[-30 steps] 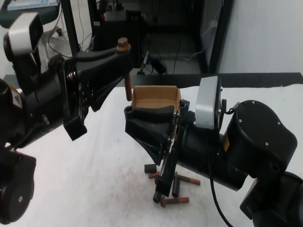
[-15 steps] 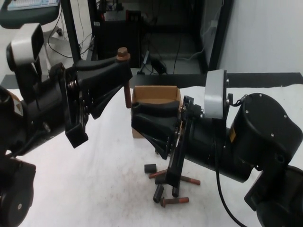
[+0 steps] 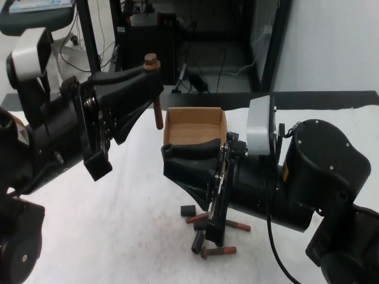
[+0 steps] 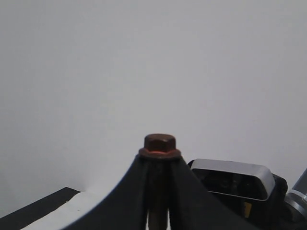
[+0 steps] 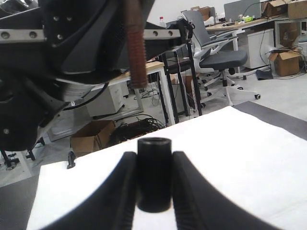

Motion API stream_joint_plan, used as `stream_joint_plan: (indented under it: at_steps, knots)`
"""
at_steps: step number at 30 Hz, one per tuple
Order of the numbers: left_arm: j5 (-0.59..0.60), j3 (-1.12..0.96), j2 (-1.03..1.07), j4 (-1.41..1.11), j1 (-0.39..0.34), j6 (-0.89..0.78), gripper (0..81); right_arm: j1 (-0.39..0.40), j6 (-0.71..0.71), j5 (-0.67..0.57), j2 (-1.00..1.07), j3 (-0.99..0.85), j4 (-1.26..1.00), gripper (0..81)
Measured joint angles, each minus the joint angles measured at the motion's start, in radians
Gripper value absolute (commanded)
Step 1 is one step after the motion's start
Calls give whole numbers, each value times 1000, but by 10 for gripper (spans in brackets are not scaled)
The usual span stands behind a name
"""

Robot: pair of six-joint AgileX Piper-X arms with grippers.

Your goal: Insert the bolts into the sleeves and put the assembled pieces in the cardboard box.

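My left gripper [image 3: 156,76] is shut on a rusty bolt [image 3: 157,109], held upright with its hex head [image 4: 159,143] above the fingers and its threaded shank [image 5: 135,48] hanging down. Just below that shank my right gripper [image 5: 154,159] is shut on a black sleeve [image 5: 154,179], standing upright with its open end up. Bolt tip and sleeve are apart. In the high view the right gripper [image 3: 172,152] sits in front of the cardboard box [image 3: 195,121], lower than the left gripper.
Several loose parts lie on the white table near the right arm: a short black sleeve [image 3: 188,210], another sleeve [image 3: 198,241] and rusty bolts [image 3: 218,251] [image 3: 235,225]. Office chairs and desks stand far behind.
The right arm swung slightly right and then back, its gripper ending a little lower under the bolt. The left gripper with the bolt shifted only slightly.
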Motion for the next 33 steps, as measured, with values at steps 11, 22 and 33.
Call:
stream_joint_plan:
  at_steps: [11, 22, 33]
  knots:
    - [-1, 0, 0, 0, 0, 0, 3, 0, 0, 0, 0, -16, -47, 8]
    - [-3, 0, 0, 0, 0, 0, 3, 0, -3, 0, 0, -46, -25, 8]
    - [-3, 0, 0, 23, 0, 0, 3, 0, -6, -13, 0, -46, -18, 8]
